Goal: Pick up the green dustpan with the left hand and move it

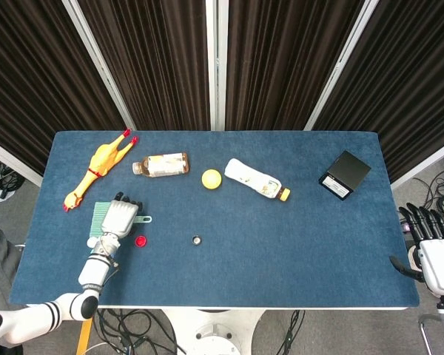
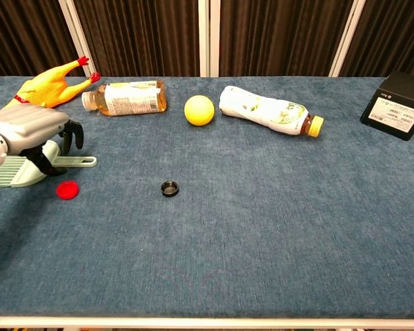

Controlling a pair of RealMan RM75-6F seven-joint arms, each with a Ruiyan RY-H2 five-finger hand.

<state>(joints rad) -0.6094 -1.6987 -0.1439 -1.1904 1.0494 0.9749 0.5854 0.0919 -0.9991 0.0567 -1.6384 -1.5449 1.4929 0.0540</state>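
Observation:
The green dustpan [image 1: 99, 215] lies flat on the blue table [image 1: 296, 237] near the left edge, its handle [image 2: 80, 163] pointing right. My left hand [image 1: 119, 217] hangs right over the pan where the handle joins it. In the chest view the left hand [image 2: 29, 130] has its dark fingers [image 2: 74, 134] curved down on either side of the handle's root, not closed on it, and the dustpan [image 2: 12, 174] still rests on the cloth. My right hand [image 1: 434, 252] sits off the table's right edge, fingers spread and empty.
A red cap [image 1: 140, 240] lies just right of the left hand and a black cap [image 1: 197, 239] further right. Behind are a rubber chicken [image 1: 100, 166], a tea bottle [image 1: 161, 165], a yellow ball [image 1: 211, 178], a white bottle [image 1: 254, 180] and a black box [image 1: 345, 175].

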